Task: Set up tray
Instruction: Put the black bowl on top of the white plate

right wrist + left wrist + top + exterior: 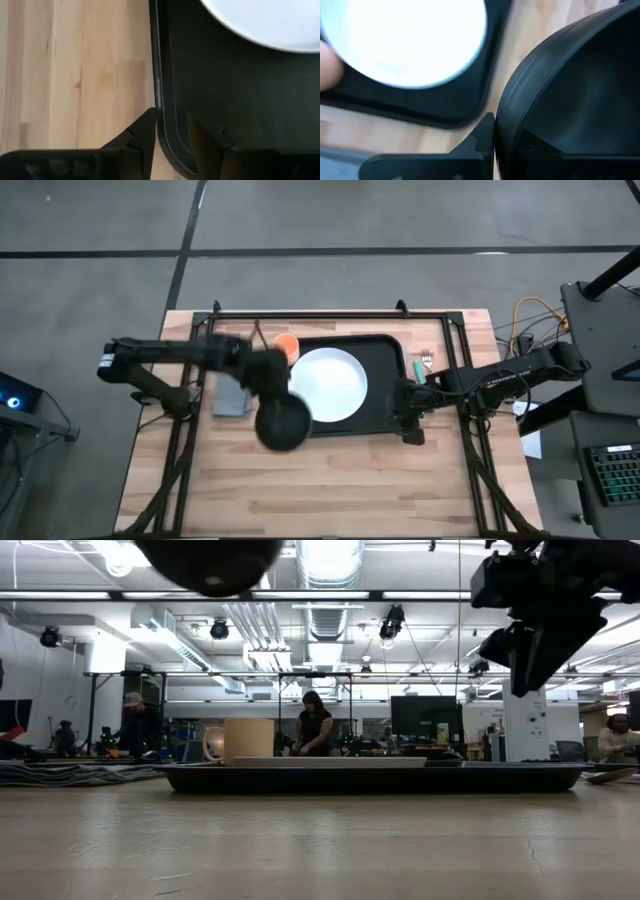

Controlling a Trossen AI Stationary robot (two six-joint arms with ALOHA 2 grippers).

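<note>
The black tray [385,355] lies at mid-table with a white plate [328,385] on it and an orange cup [286,345] at its far left corner. My left gripper [274,400] is shut on a black bowl [283,423], held over the tray's near left corner and high above the table in the low view [210,560]. My right gripper [410,420] is open above the tray's near right rim [159,100], one finger over the wood and one over the tray. The low view shows it [530,680] clear of the tray [500,778]. My left gripper holds the black bowl by its rim [500,125], one finger [480,145] outside the wall and the other inside the bowl. The bowl is lifted clear of the table and the tray.
A small grey folded napkin [230,400] lies on the wood left of the tray. A fork [426,362] and a teal-handled piece lie right of the tray. People stand in the room behind the table [313,725]. Bare wood lies along the near side [330,490].
</note>
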